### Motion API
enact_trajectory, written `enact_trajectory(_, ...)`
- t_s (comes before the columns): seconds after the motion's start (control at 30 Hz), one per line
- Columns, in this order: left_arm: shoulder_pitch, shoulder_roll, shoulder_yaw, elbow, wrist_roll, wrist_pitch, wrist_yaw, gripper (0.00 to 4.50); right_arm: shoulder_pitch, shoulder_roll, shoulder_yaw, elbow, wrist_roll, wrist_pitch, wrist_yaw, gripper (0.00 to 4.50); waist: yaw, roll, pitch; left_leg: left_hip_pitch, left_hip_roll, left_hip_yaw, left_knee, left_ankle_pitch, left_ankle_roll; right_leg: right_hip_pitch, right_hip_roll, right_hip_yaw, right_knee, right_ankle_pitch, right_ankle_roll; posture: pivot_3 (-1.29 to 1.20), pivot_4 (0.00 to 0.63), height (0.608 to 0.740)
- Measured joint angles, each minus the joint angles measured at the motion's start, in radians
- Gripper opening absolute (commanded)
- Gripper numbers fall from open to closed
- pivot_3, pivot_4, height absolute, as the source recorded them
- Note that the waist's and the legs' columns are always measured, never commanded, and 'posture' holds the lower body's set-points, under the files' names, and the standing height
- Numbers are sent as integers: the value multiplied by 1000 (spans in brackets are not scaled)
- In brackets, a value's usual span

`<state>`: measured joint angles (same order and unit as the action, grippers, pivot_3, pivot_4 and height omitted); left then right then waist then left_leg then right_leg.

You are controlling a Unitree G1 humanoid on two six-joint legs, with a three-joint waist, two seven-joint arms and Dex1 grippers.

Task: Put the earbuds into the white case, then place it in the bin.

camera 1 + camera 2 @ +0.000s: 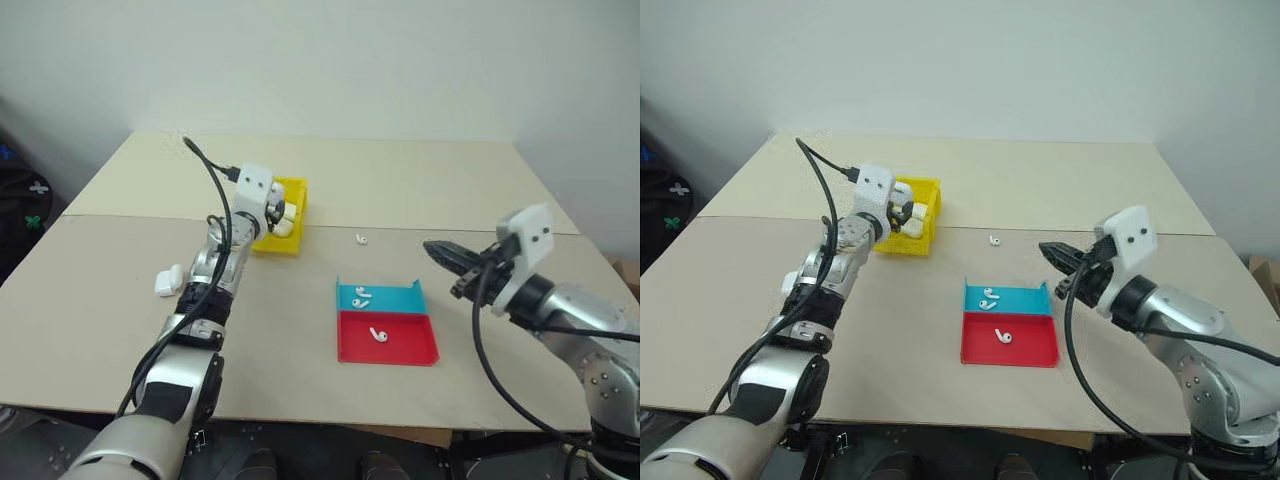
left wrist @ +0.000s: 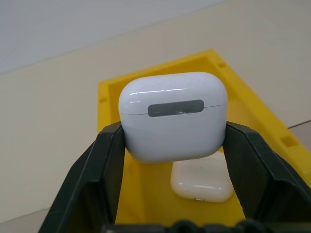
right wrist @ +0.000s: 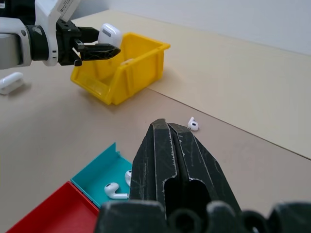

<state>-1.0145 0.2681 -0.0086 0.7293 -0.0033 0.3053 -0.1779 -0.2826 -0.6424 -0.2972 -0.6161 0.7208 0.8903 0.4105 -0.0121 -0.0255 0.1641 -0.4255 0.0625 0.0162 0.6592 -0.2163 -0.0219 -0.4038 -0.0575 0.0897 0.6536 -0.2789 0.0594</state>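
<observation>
My left gripper (image 2: 173, 135) is opening to let go of a white case (image 2: 172, 116) with its lid closed, just above the yellow bin (image 1: 275, 245). Another white case (image 2: 201, 182) lies inside the bin below it. My right gripper (image 1: 434, 248) hovers shut and empty over the table, to the right of the trays, pointing toward the bin. One loose earbud (image 1: 361, 239) lies on the table between the bin and the trays. Two earbuds (image 1: 360, 296) rest in the blue tray and one earbud (image 1: 378, 335) in the red tray.
The shallow blue tray (image 1: 400, 298) and the red tray (image 1: 412, 348) sit one behind the other at the table's middle front. A further white case (image 1: 168, 280) lies on the table to the left of my left arm. The table's far half is bare but for part of the yellow bin.
</observation>
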Motion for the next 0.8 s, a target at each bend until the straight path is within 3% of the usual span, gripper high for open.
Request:
enact_trajectory(0.1,-4,-3,1,31,1,-23,-9,4426,7,-5,9,-4,-4,0,0,0,0,0,0,0,0,0,0,0,0,0,0,0,0,0,0,0,150,740)
enact_trajectory(0.3,-7,-13,14,33,-2,-79,-18,4471,7,-17,20,-3,-19,-1,2,0,1,0,0,0,0,0,0,0,0,0,0,0,0,0,0,0,150,740)
enact_trajectory(0.5,42,-30,141,-183,-235,-60,-225,4471,23,-71,58,-4,-65,-17,35,0,-3,0,0,0,0,0,0,0,-1,0,0,0,1,0,0,0,150,740)
enact_trajectory(0.67,261,112,101,-498,-339,61,-480,4471,186,-222,47,-16,-186,-213,218,0,-6,1,0,2,1,1,0,1,-2,1,0,1,2,0,0,0,150,740)
enact_trajectory(0.8,433,271,108,-722,-465,215,-643,4471,317,-299,-87,7,-209,-377,426,0,-5,0,0,3,1,0,1,2,-3,3,0,0,2,0,0,0,150,740)
